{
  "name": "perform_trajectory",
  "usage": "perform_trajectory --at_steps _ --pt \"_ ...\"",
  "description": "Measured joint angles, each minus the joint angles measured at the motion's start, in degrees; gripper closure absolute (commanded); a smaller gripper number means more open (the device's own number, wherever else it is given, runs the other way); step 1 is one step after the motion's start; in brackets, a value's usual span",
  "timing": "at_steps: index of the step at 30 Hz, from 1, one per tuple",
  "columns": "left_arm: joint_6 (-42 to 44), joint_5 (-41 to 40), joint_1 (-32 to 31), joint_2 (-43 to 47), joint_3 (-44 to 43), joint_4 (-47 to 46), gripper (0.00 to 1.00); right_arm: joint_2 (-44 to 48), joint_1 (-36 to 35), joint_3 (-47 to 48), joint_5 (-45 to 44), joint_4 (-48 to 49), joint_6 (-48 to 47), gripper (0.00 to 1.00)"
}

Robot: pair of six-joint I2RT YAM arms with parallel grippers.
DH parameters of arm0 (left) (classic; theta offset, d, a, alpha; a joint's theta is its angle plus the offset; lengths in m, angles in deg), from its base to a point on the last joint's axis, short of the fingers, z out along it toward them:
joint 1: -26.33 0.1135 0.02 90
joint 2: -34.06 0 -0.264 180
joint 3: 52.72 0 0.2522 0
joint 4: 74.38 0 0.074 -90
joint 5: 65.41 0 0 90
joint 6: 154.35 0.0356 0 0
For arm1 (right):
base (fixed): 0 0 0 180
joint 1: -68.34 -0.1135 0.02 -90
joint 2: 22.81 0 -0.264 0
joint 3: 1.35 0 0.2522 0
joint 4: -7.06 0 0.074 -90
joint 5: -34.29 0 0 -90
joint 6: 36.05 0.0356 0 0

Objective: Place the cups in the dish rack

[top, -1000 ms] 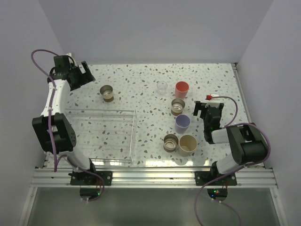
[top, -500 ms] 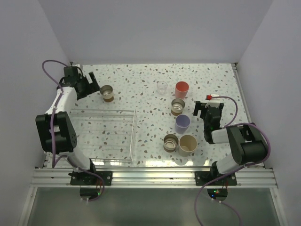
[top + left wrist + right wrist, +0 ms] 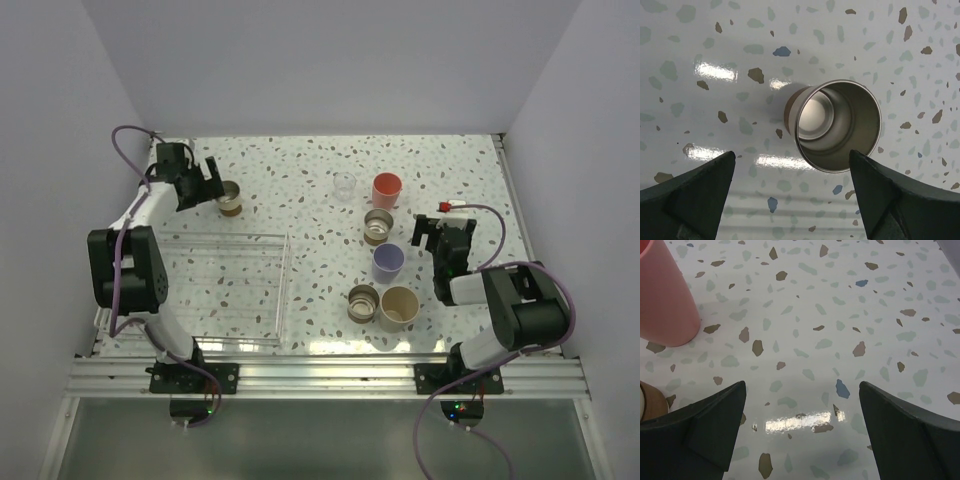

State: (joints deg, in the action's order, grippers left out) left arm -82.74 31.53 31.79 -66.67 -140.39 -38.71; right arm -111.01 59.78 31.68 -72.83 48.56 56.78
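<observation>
a glossy speckled terrazzo table (image 3: pixel 300 170) mirrors overhead lights; plain walls (image 3: pixel 330 60), perhaps pale lavender, enclose it.

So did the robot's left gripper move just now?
Yes. The left gripper slid right, toward the metal cup, which stayed put. The gripper is now open and close beside that cup.

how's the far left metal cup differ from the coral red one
The shiny metal cup with a brown band stands alone, at the open left gripper; the matte coral red cup stands beside a clear cup. Both are upright, outside the clear dish rack.
</observation>
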Motion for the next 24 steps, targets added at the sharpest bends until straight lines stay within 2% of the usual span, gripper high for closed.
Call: perform_trajectory --at_steps 3,6,7,11,12,14,15,17,18,24 --pt "-0.09 -0.98 -0.02 -1.09 -0.09 -0.7 0.07 0.61 -0.02 0.11 -0.7 -1.25 0.22 0.02" --pt "-0.42 -2.12 -0.02 -3.06 -0.83 -0.72 0.2 1.38 -0.02 0.81 -1.88 -2.78 0.61 0.02" --pt "-0.61 -2.45 -0.09 -3.76 -1.07 -0.79 0.29 1.73 -0.02 1.4 -2.56 -3.91 0.74 0.02" --pt "-1.46 -2.69 -0.15 -6.12 -2.12 -0.94 0.53 2.82 0.0 5.09 -4.46 -10.08 1.51 0.02" --pt "-1.66 -2.64 -0.22 -6.71 -2.58 -1.01 0.63 3.13 0.0 5.97 -4.61 -11.63 1.73 0.02" --pt "-2.01 -2.4 -0.26 -7.72 -3.52 -1.31 0.75 3.89 0.0 7.89 -4.96 -15.43 2.36 0.02" --pt "-1.86 -2.34 -0.28 -7.96 -3.76 -1.42 0.86 4.44 -0.02 8.37 -5.16 -16.85 2.6 0.02" --pt "-2.1 -2.05 -0.35 -8.13 -3.89 -1.62 0.97 6.12 -0.02 8.48 -5.92 -19.26 2.97 0.02" --pt "-1.88 -1.7 -0.35 -8.13 -3.91 -1.7 1.0 7.04 0.0 8.48 -6.19 -20.48 3.04 0.02" --pt "-1.81 -1.38 -0.35 -8.13 -4.02 -2.14 1.0 11.08 0.0 12.81 -8.26 -32.79 3.04 0.02"
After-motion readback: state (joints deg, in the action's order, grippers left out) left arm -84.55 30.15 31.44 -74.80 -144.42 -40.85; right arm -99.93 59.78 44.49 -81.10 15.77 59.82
